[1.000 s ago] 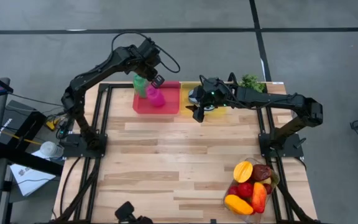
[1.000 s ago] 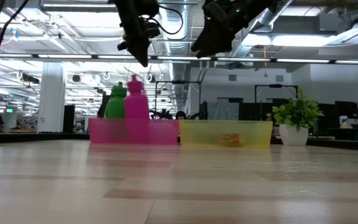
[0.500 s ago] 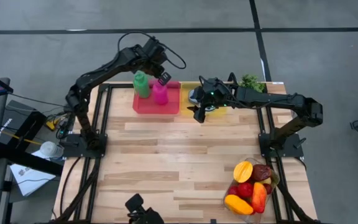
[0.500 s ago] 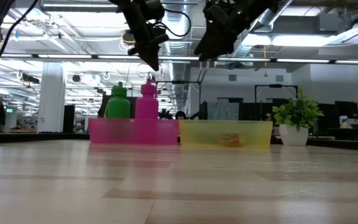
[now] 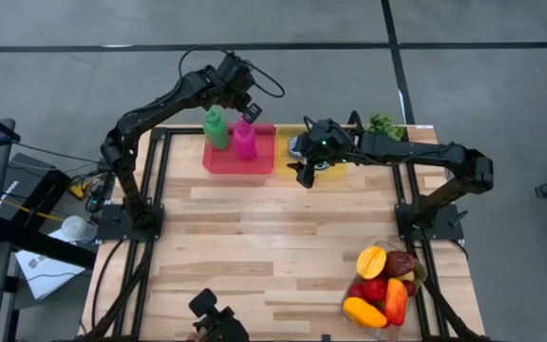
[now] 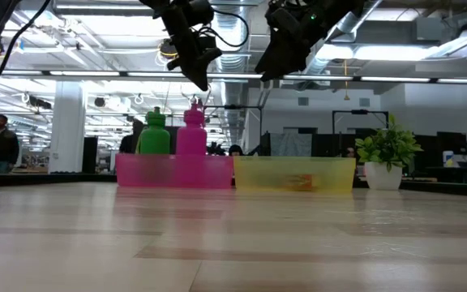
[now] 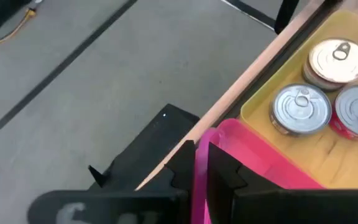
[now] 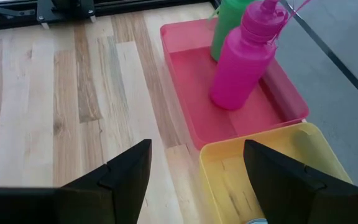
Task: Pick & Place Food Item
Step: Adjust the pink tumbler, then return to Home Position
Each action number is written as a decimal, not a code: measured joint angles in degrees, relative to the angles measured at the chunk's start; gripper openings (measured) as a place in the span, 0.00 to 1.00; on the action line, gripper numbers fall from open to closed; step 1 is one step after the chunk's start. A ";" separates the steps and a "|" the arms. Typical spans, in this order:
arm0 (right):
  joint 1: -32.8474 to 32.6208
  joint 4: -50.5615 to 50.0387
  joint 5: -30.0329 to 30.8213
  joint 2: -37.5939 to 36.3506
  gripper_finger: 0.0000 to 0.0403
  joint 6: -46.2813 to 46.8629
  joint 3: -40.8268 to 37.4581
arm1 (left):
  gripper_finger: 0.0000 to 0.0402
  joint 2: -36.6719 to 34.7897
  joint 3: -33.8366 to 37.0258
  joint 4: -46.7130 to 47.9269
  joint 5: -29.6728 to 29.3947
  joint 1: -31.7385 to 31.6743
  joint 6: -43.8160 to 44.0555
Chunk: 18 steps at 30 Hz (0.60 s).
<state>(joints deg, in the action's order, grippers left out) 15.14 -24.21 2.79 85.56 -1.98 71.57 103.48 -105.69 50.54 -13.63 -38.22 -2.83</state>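
1. The left gripper (image 5: pixel 251 111) hangs above the far edge of the pink tray (image 5: pixel 224 160), its fingers pressed together with the pink bottle's thin strap between them – the arm reaches from its base at the tabletop's left side up and over toward the far edge.
2. Just under and beside it stands the pink bottle (image 5: pixel 244 141), upright in the tray, with the green bottle (image 5: pixel 216 129) upright beside it on the left; in the low view both bottles (image 6: pixel 193 130) (image 6: pixel 153 134) rise above the tray's wall.
3. The right gripper (image 5: pixel 303 171) hovers over the near left corner of the yellow tray (image 5: pixel 287 142), its fingers spread apart and empty; its arm stretches level from the base at the tabletop's right side across the far edge.
4. In the left wrist view three cans (image 7: pixel 301 109) lie in the yellow tray, pull-tab lids up – no writing on them can be read.
5. A small plant (image 5: pixel 384 124) stands at the far edge, right of the yellow tray.
6. The food – a bowl of fruit (image 5: pixel 383 286) – sits at the near right corner of the tabletop (image 5: pixel 254 237), well apart from both grippers.
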 joint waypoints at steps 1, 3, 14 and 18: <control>0.00 -0.05 0.00 0.00 0.62 0.00 0.00 | 0.04 0.00 0.00 -0.22 -0.02 0.00 -0.07; 0.02 -0.63 0.00 0.00 0.62 0.00 0.02 | 0.06 0.00 0.00 -1.32 -0.04 0.00 -0.57; 0.00 -2.03 -0.15 -0.42 0.62 0.00 0.02 | 0.42 -2.58 0.04 -5.68 0.82 0.57 -8.86; 0.37 -3.13 -0.17 -2.42 0.62 -0.18 0.18 | 0.58 -7.43 0.04 -7.92 -0.55 0.58 -8.85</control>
<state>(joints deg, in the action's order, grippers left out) 15.50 -27.34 2.61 83.14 -2.16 71.75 96.05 -105.65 42.62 -14.18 -37.64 -11.68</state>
